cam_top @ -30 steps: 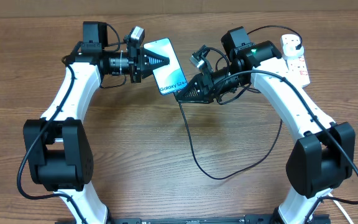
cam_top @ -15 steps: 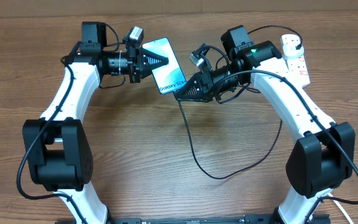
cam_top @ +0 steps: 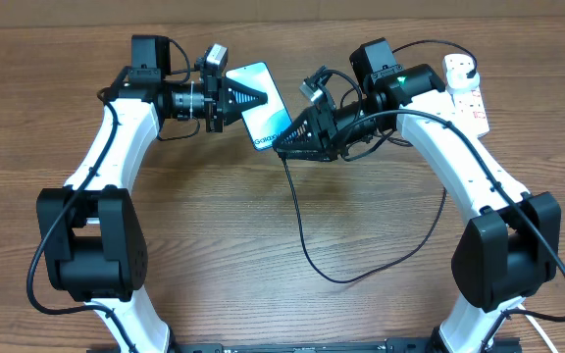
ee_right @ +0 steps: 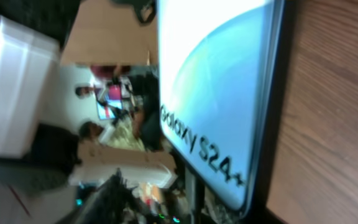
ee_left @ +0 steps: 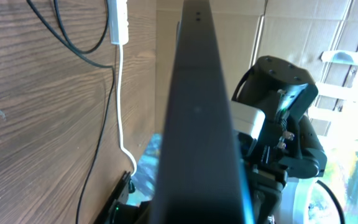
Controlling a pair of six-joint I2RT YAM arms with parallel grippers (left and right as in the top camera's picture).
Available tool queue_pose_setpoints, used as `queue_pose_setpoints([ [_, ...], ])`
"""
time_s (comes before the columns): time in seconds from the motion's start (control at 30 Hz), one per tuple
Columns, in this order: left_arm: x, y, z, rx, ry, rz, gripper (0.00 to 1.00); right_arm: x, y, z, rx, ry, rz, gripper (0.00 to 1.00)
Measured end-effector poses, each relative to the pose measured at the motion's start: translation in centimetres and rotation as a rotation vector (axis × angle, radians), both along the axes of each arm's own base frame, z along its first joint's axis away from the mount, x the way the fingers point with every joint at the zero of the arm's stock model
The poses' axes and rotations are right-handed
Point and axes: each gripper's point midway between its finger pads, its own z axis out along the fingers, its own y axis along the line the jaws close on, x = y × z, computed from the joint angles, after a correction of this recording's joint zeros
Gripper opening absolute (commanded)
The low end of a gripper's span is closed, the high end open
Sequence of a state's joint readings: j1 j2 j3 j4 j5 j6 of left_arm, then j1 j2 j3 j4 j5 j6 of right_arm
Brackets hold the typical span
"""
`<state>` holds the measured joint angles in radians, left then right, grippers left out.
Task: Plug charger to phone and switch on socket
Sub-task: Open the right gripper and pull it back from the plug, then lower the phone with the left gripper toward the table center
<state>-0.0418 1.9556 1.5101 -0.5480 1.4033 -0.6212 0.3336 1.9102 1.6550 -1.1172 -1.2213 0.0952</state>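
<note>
The phone (cam_top: 261,84), its light blue screen up, hangs above the table with my left gripper (cam_top: 248,96) shut on its left edge. The left wrist view shows its dark edge (ee_left: 197,112) running up the middle. In the right wrist view the screen (ee_right: 216,93) reads "Galaxy S24+". My right gripper (cam_top: 281,145) sits at the phone's lower end, jaws parted. The charger's black cable (cam_top: 302,240) drops from that end, loops over the table and runs to the plug (cam_top: 459,67) in the white socket (cam_top: 471,98). The connector tip is hidden.
A thick white cord (ee_left: 118,93) trails from the socket (ee_left: 118,22) across the wooden table (cam_top: 214,226). The cable loop lies between the two arm bases. Cardboard boxes stand beyond the table's far edge.
My right gripper has barely moved at the phone's lower end, and its jaws have parted. The left gripper and phone have stayed put.
</note>
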Motion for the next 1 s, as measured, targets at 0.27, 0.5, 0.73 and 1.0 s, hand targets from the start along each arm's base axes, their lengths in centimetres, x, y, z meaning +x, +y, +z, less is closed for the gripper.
queue_pose_setpoints([
  [0.27, 0.3, 0.5, -0.2, 0.012, 0.005, 0.018, 0.04, 0.6, -0.5, -1.6, -0.1, -0.006, -0.038, 0.81],
  [0.5, 1.6, 1.6, -1.9, 0.109, 0.007, 0.097, 0.04, 1.8, -1.8, -4.3, -0.28, -0.02, -0.108, 0.97],
  [0.73, 2.0, 4.0, -7.2, 0.398, 0.142, 0.24, 0.04, 2.8, -4.2, -7.2, -0.506, -0.03, -0.195, 1.0],
  [1.0, 2.8, 7.0, -11.3, 0.7, 0.201, 0.395, 0.04, 3.9, -6.4, -9.0, -0.67, -0.052, -0.271, 1.0],
])
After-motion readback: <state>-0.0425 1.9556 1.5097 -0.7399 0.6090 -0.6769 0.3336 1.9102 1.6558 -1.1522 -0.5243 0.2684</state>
